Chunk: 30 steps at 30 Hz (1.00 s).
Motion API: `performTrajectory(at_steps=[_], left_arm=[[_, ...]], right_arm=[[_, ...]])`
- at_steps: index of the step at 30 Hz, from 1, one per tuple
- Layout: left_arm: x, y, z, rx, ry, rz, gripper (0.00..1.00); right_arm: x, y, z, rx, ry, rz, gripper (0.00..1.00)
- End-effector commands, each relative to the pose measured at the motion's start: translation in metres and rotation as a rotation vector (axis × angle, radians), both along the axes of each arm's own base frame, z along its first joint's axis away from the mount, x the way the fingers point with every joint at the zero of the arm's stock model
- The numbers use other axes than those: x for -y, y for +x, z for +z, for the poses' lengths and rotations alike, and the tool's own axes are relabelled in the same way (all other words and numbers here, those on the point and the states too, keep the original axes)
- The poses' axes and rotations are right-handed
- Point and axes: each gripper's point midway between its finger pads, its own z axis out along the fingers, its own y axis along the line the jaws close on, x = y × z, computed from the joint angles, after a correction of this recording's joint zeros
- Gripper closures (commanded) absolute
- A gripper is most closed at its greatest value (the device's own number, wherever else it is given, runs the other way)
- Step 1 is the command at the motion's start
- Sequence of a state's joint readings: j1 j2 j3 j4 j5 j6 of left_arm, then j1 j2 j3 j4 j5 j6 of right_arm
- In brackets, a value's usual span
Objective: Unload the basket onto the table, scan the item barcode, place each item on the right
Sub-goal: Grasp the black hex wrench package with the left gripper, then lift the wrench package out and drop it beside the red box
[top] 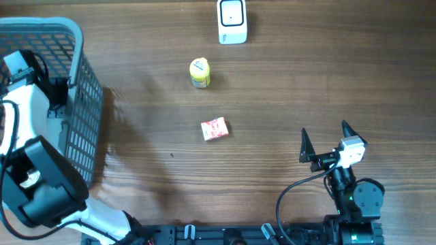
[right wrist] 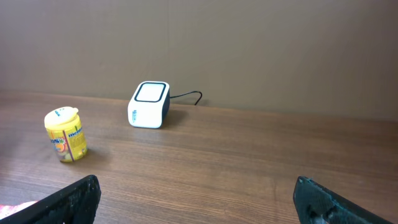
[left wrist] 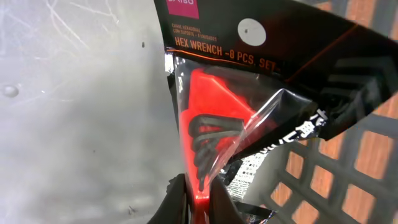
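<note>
- Hex wrench set [left wrist: 217,118], a carded plastic pack with a red holder inside, fills the centre of the left wrist frame. It lies inside the basket [top: 75,75] at the upper left of the overhead frame.
- Left gripper [left wrist: 198,198] is clamped on the lower edge of the pack. Its fingers [left wrist: 177,202] press against the red holder at the bottom centre of the frame.
- Right gripper [top: 324,133] stands fully released at the lower right of the overhead frame, holding nothing, well apart from every object.
- Scanner [top: 232,22], a white box, sits at the top centre of the overhead frame.
- 2 other objects lie on the table [top: 286,82]: a yellow container [top: 199,73] below the scanner and a red-and-white packet [top: 214,128] near the frame centre.
- Current step, as judged: pick-up of the item from the basket. The grip is made; the lift is not yet done.
- Next move calls for 3 actions: lift the pack clear of the basket wall, carry it toward the scanner, and turn it so the barcode faces the scanner.
- Barcode position cannot be read. White print at the lower centre of the left wrist frame may be the label.
- Risk: the grip sits on a thin edge, so the pack may pivot or catch the lattice.
</note>
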State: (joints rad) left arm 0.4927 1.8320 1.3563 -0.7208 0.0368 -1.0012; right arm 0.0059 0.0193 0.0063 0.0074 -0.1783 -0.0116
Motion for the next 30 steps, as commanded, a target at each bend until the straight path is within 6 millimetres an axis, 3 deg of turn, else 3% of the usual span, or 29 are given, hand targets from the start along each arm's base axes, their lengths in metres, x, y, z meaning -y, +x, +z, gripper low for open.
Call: performTrajectory(at_steps=[1, 4, 8, 14, 19, 21, 23, 25, 27, 30], left_arm=[[0.006, -0.001, 0.010, 0.023, -0.007, -0.009, 0.96], [0.009, 0.005, 0.017, 0.065, -0.029, -0.022, 0.96], [0.005, 0.008, 0.061, 0.187, 0.007, -0.022, 0.96], [0.005, -0.017, 0.174, 0.436, 0.157, -0.005, 0.96], [0.055, -0.052, 0.295, 0.789, 0.243, -0.127, 0.96], [0.087, -0.079, 0.348, 0.965, 0.281, -0.202, 0.96], [0.113, -0.097, 0.371, 1.052, 0.273, -0.273, 0.96], [0.130, -0.101, 0.377, 1.085, 0.232, -0.341, 0.96], [0.142, -0.098, 0.374, 1.092, 0.172, -0.409, 0.96], [0.170, -0.072, 0.354, 1.049, 0.055, -0.544, 0.96]], right_arm=[[0.000, 0.000, 0.003, 0.010, 0.012, -0.002, 0.00], [0.000, 0.000, 0.003, 0.010, 0.012, -0.002, 0.00], [0.000, 0.000, 0.003, 0.010, 0.012, -0.002, 0.00], [0.000, 0.000, 0.003, 0.010, 0.012, -0.002, 0.00], [0.000, 0.000, 0.003, 0.010, 0.012, -0.002, 0.00], [0.000, 0.000, 0.003, 0.010, 0.012, -0.002, 0.00], [0.000, 0.000, 0.003, 0.010, 0.012, -0.002, 0.00], [0.000, 0.000, 0.003, 0.010, 0.012, -0.002, 0.00], [0.000, 0.000, 0.003, 0.010, 0.012, -0.002, 0.00], [0.000, 0.000, 0.003, 0.010, 0.012, -0.002, 0.00]])
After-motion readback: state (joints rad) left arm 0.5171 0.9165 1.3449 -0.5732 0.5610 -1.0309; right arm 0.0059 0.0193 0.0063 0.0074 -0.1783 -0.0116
